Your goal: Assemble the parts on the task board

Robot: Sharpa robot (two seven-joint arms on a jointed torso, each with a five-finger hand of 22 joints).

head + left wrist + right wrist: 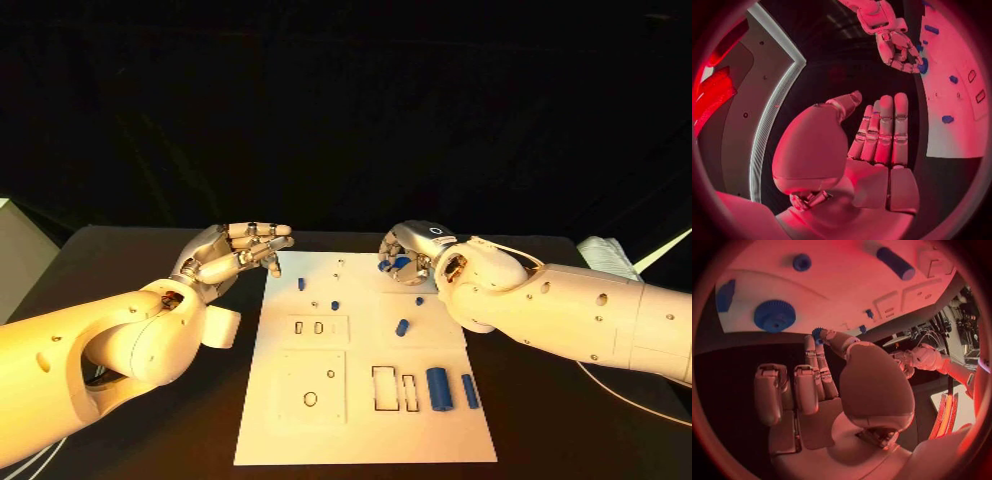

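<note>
Near edge of the task board: we are noting two blue cylinders lying side by side just beside an outlined rectangular slot. Mid-board: short blue pegs are lying loose or standing, well apart. Far edge: our right hand is pinching a small blue toothed part between thumb and a finger, hovering over the board. We are judging this the carrying step; next, the part is needing alignment over its seat. Our left hand is hanging just beside the board's far left corner, fingers straight and together, grasping nothing.
</note>
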